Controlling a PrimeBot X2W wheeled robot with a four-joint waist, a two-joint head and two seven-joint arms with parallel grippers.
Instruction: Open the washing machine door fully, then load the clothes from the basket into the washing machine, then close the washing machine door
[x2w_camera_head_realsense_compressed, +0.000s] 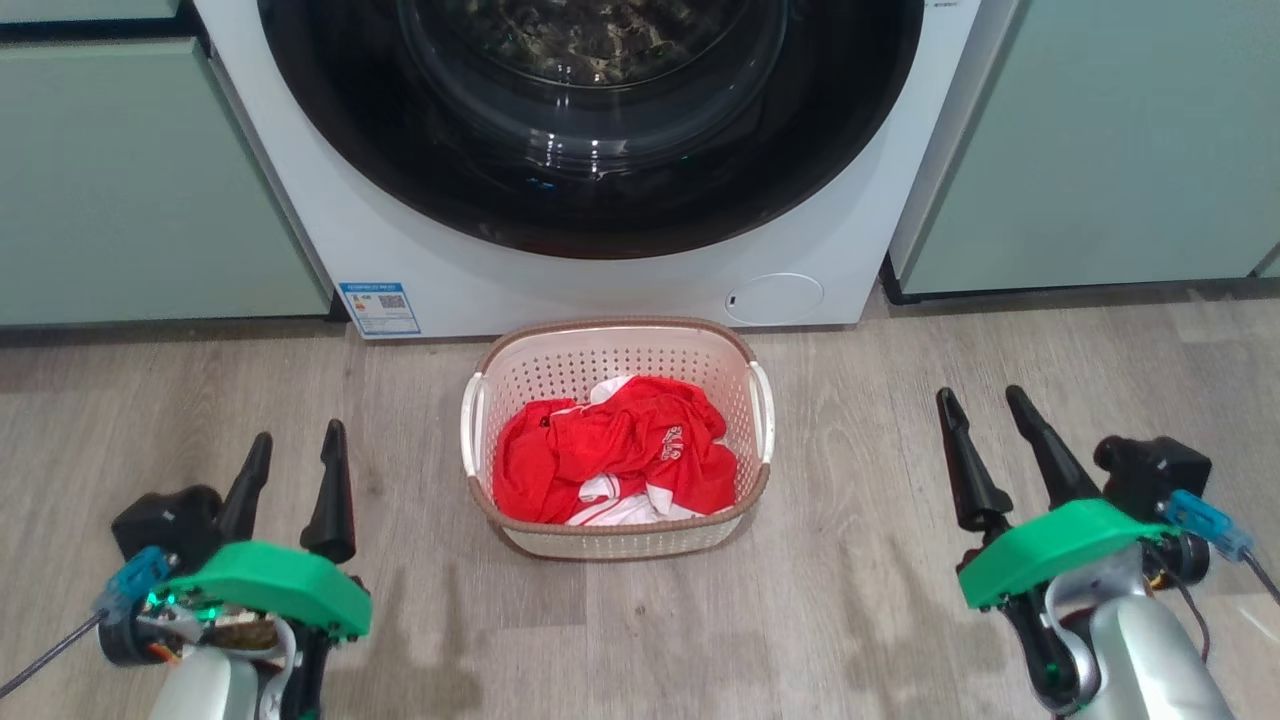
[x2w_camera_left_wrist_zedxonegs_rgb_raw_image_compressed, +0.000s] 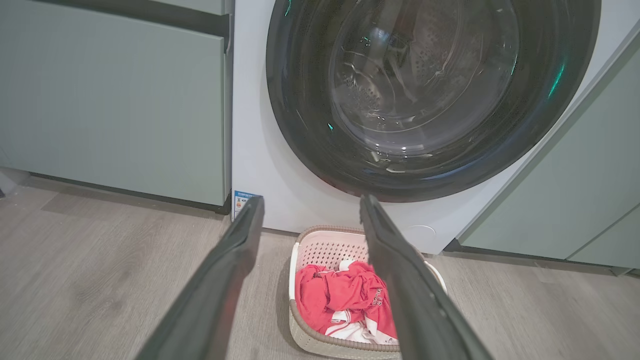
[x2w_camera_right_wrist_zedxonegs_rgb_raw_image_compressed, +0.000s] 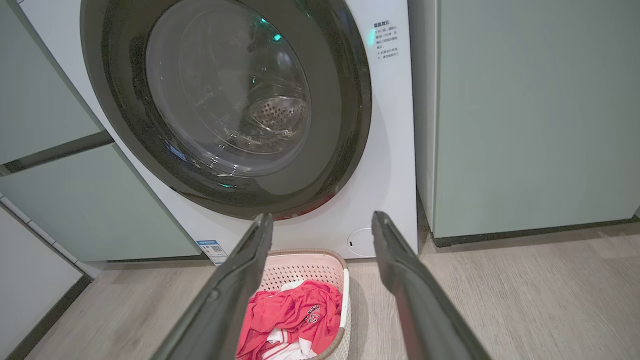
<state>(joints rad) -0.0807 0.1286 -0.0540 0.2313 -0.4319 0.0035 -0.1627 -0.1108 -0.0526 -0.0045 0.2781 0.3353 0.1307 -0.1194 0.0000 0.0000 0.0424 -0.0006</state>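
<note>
Head view. You see the washing machine at the top, its round door shut flush against the white front, with pale green cabinets on either side. A blue sticker sits at the machine's lower left and a round white hatch at its lower right.

The cream basket stands on the wood floor just before the machine, below the door. The red clothes lie heaped inside it, with white trim showing at the front.

Your left gripper hovers at the lower left and your right gripper at the lower right. Each has its two dark fingers spread apart and empty, pointing toward the machine. The basket lies between the two grippers, well apart from both, and neither touches the door.

Wrist views. In each, the door fills the upper part. The basket sits low beyond the parted fingers, one finger crossing in front of its side.
</note>
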